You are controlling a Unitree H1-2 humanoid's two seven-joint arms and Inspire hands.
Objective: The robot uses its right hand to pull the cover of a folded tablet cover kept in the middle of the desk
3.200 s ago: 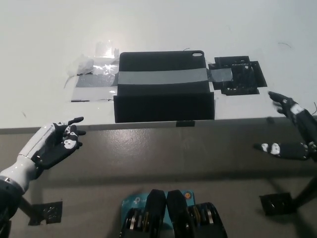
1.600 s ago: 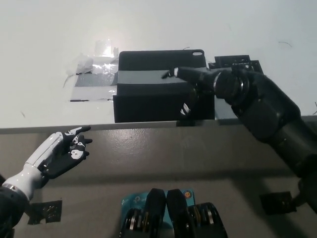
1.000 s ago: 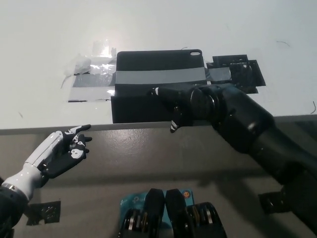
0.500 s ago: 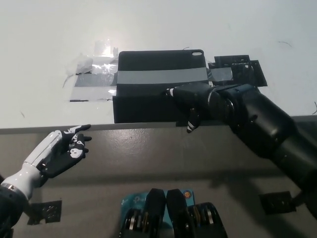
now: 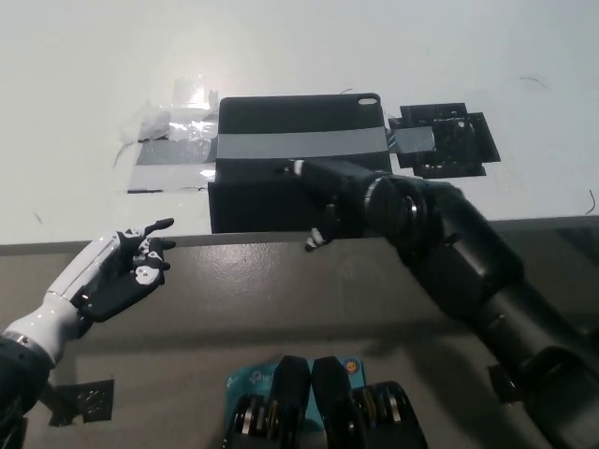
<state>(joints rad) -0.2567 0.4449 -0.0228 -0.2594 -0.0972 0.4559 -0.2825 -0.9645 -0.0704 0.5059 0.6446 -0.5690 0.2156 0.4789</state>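
The right hand (image 5: 329, 198) has slid leftward along the tablet cover (image 5: 298, 161), fingers spread on its front flap at the desk (image 5: 84, 56) edge; left hand (image 5: 120, 271) rests open. No writing shows.

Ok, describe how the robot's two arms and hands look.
The left hand has a white shell on its back and forearm, with dark fingers and palm carrying small white patches. The right hand and its arm are all black, built of rounded, bulky segments, with pale tips on its fingers. No cables show.
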